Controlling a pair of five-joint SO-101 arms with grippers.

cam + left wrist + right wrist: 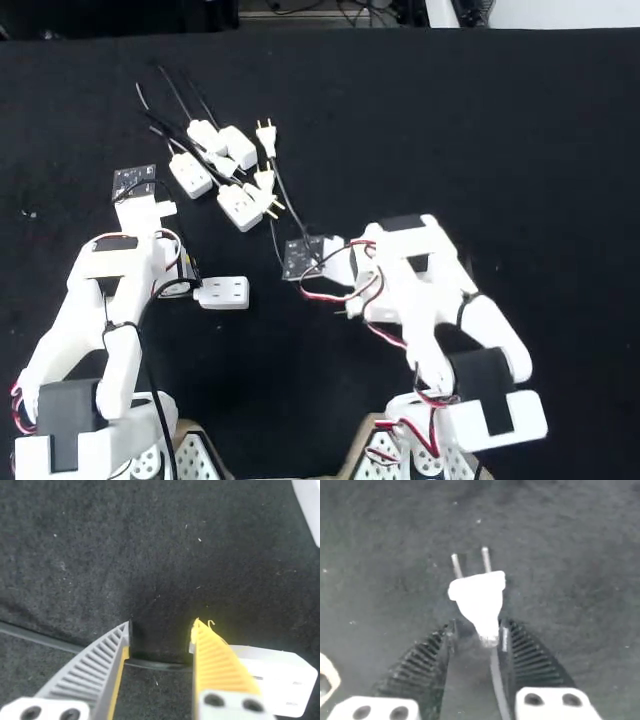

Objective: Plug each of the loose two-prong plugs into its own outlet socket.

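A white two-prong plug (477,597) lies on the black mat with its prongs pointing away from the right wrist camera. My right gripper (477,623) is open, its fingers either side of the plug's narrow cable end; from above this gripper (305,262) sits at the table's middle. A white outlet socket (222,292) lies just right of my left gripper (185,280). In the left wrist view that gripper (160,625) is open and straddles a black cable (45,636), with the socket (272,680) beside the yellow finger (215,660).
A cluster of several white sockets (240,205) and loose plugs (265,133) with black cables lies at the back left. The black mat (500,140) covers the table.
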